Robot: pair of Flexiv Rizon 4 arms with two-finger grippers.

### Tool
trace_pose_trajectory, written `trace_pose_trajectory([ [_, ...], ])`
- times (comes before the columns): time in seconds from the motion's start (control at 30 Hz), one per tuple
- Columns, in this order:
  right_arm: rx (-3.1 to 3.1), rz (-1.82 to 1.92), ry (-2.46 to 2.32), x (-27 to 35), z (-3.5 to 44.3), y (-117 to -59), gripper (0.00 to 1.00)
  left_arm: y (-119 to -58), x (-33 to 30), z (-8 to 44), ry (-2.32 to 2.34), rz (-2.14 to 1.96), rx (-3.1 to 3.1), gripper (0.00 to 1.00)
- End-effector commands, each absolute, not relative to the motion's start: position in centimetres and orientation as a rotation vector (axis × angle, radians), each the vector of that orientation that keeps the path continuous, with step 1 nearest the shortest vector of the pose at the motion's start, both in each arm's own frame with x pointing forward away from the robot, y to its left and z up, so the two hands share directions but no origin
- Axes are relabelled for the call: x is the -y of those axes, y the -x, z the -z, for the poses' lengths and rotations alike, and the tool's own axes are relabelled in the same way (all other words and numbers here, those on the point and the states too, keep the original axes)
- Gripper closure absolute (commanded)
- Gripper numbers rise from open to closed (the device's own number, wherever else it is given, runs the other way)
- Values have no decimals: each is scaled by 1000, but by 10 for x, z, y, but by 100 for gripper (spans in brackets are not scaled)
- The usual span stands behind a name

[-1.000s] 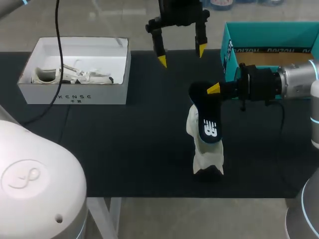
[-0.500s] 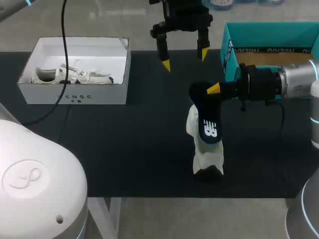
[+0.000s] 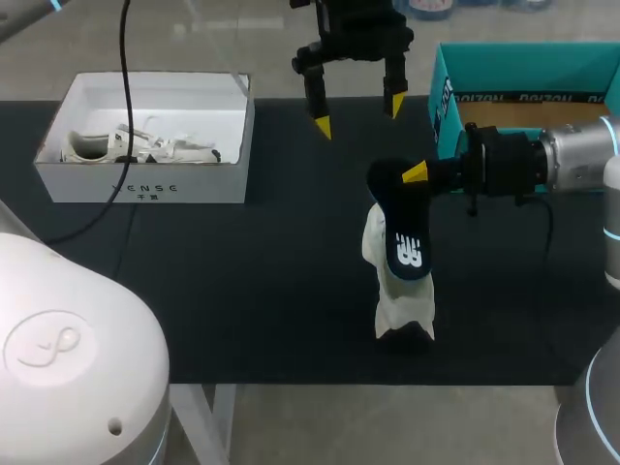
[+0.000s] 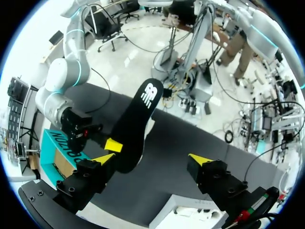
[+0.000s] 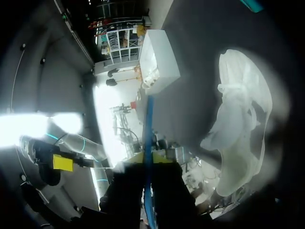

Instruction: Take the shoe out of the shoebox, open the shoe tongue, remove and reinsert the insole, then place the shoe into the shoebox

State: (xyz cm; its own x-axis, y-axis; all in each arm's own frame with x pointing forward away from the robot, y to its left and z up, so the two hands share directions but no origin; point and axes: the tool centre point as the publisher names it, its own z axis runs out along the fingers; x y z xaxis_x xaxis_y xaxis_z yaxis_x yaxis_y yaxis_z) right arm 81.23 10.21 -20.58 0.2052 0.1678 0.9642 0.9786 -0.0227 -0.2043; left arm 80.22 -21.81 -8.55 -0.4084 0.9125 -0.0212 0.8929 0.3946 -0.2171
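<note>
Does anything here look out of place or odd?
Yes: the white shoe lies on the table without its insole. The dark insole hangs from the right gripper, close to it.

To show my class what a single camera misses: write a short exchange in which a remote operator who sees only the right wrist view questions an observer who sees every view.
Operator: Here the insole is just a thin edge between my fingers. How does it sit?
Observer: The right gripper holds the dark insole by its upper end. The insole's printed face is towards the head camera and its lower end overlaps the white shoe.
Operator: Is my other gripper free?
Observer: Yes. The left gripper is open and holds nothing, near the table's far edge, beyond the shoe.
Operator: And the box on my side?
Observer: The teal shoebox stands open behind your arm, brown inside.
</note>
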Motion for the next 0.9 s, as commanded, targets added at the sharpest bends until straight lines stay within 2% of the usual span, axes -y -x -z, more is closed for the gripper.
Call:
trace_pose_trajectory([
  [0.03,1171,973,1430,-103,206,-812,100,-802,217,86,1650,-294,2539,0],
  [0.53,1171,973,1430,-103,206,-812,100,-795,223,82,1701,-313,2554,0],
  [0.7,1171,973,1430,-103,206,-812,100,-779,235,62,1759,-465,2700,0],
  [0.9,1171,973,1430,-103,206,-812,100,-757,239,44,1778,-886,2883,0],
])
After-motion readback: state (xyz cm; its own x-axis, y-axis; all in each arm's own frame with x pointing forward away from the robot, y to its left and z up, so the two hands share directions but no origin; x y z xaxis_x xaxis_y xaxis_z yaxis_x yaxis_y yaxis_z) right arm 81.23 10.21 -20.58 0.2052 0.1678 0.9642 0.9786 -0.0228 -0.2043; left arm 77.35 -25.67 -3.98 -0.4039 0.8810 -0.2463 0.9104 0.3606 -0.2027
